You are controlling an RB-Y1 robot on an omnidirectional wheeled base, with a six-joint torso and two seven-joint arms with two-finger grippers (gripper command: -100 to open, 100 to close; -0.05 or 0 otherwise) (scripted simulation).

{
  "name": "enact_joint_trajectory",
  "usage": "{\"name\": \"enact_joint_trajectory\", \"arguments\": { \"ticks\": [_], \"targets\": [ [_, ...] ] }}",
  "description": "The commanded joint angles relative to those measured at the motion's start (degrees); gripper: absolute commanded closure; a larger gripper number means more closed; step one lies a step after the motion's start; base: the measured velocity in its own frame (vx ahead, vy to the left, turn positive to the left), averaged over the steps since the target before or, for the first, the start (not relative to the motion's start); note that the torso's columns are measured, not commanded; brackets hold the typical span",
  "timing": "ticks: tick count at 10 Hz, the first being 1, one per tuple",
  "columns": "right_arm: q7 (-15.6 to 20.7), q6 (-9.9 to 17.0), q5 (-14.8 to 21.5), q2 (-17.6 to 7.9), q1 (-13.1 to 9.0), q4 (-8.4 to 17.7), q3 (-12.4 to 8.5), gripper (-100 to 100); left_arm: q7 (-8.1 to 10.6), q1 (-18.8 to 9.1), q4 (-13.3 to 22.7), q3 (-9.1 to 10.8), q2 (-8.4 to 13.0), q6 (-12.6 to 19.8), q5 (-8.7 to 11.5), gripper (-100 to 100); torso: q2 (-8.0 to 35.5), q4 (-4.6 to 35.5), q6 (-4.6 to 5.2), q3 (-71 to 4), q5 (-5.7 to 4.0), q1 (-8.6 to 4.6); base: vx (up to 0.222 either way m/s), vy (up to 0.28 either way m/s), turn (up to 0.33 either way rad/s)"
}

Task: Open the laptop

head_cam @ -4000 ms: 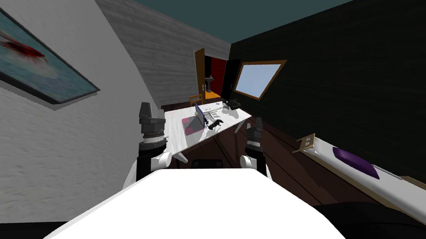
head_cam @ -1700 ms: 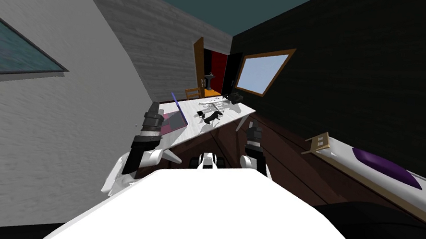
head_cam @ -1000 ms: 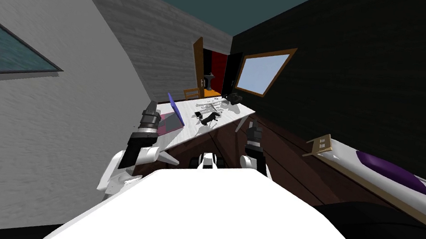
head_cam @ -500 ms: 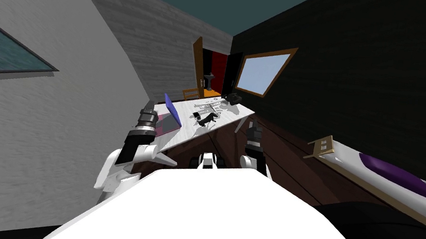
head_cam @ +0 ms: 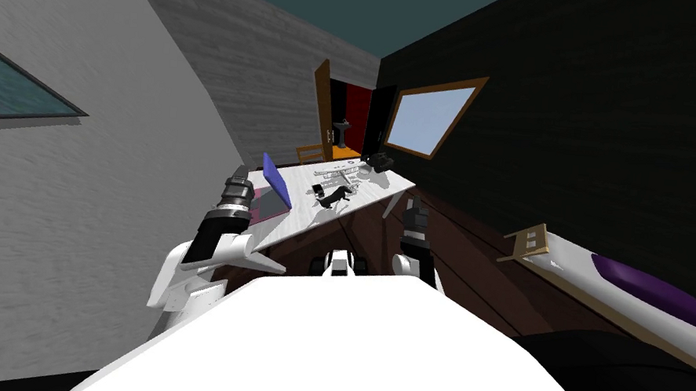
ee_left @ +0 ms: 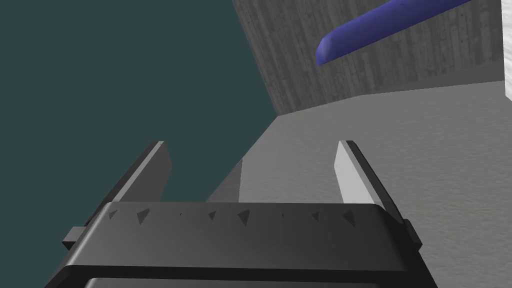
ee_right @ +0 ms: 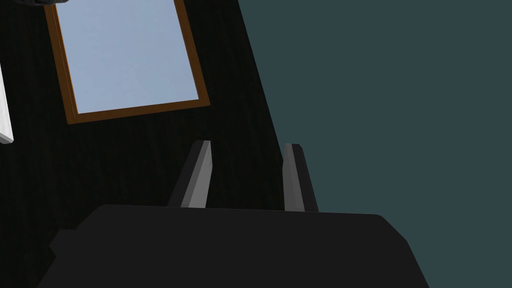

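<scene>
head: laptop [head_cam: 277, 181] open on desk [head_cam: 301, 215] | wrist: left gripper [ee_left: 250, 165] spread, blue lid [ee_left: 380, 25]

White forearm [head_cam: 225, 251], dark boxy left tool [ee_left: 251, 145]

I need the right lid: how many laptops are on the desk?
1: the laptop, blue lid raised, at the desk end beside the left gripper. Clutter farther along is too small to name.

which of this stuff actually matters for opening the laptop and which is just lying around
For the job: laptop, blue lid already raised; left claw, open, beside it; white table under it.
Just lying about: small black object and dark item on the table; wooden chair; purple pillow; right claw, away from the laptop.
</scene>
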Motion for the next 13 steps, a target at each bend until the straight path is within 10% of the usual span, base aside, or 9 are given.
{"name": "enact_joint_trajectory", "arguments": {
  "ticks": [1, 13],
  "targets": [
    [0.0, 0.0, 0.0, 0.0, 0.0, 0.0, 0.0, 0, -0.11, -1.12, 0.33, 1.46, 0.25, 4.08, 0.33, -100, 0.02, 0.0, 0.01, 0.01, 0.0, 0.02, 0.035, -0.06, 0.015],
    [0.0, 0.0, 0.0, 0.0, 0.0, 0.0, 0.0, 0, -0.38, -5.8, 2.16, 7.45, 3.06, 21.14, 1.86, -100, 0.03, 0.0, 0.0, 0.02, -0.02, -0.02, 0.034, -0.06, 0.012]
  ]
}}
